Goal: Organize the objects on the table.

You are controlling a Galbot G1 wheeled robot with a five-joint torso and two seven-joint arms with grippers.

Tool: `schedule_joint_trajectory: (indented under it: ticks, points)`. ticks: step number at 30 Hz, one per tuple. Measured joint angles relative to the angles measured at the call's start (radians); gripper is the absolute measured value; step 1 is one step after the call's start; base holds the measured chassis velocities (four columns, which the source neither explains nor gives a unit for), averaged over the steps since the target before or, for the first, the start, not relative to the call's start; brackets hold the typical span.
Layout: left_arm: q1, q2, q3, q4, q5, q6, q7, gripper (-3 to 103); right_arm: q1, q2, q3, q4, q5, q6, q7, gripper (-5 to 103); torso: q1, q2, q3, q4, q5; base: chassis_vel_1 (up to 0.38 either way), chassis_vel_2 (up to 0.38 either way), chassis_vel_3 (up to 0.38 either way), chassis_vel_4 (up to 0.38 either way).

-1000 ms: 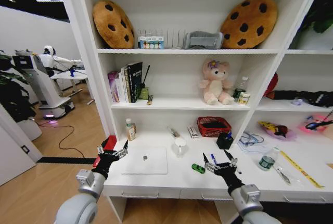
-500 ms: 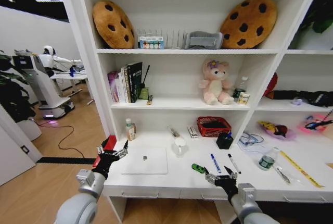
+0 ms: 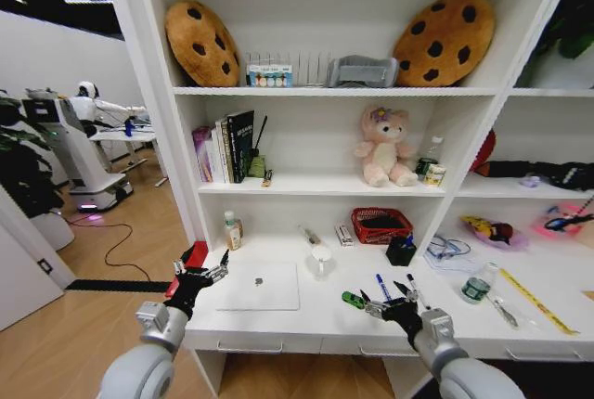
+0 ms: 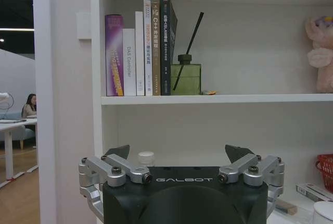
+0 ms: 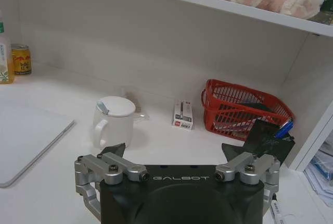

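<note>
Green toy car (image 3: pixel 353 300) sits near table (image 3: pixel 306 320) front edge; right gripper (image 3: pixel 390 304) hovers beside it w/ fingers spread, empty. Left gripper (image 3: pixel 199 274) also released, by laptop (image 3: pixel 259 287). Risk: a nudge could roll car off.

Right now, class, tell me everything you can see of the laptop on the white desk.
The laptop is slim and silver-white, looks like metal, with a small dark logo at the middle of its closed lid. It lies flat on the white desk, near the front edge, right of the open left gripper, which does not touch it. A white lidded mug stands just beyond its right corner.
</note>
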Motion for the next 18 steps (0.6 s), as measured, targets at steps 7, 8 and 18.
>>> schedule_joint_trajectory:
  ticks: [7, 8, 18]
  points:
    - [0.0, 0.0, 0.0, 0.0, 0.0, 0.0, 0.0, 100, 0.006, 0.0, 0.0, 0.002, 0.001, -0.006, -0.003, 100, 0.0, 0.0, 0.0, 0.0002, -0.0001, -0.006, -0.009, 0.011, 0.008]
    - [0.0, 0.0, 0.0, 0.0, 0.0, 0.0, 0.0, 100, 0.011, 0.001, -0.003, -0.005, 0.002, -0.005, -0.004, 100, 0.0, 0.0, 0.0, 0.0002, 0.0, -0.105, -0.127, 0.132, 0.143]
    - [0.0, 0.0, 0.0, 0.0, 0.0, 0.0, 0.0, 100, 0.011, -0.005, -0.001, -0.021, 0.008, 0.002, -0.004, 100, 0.0, 0.0, 0.0, 0.0001, 0.0, -0.175, -0.236, 0.188, 0.23]
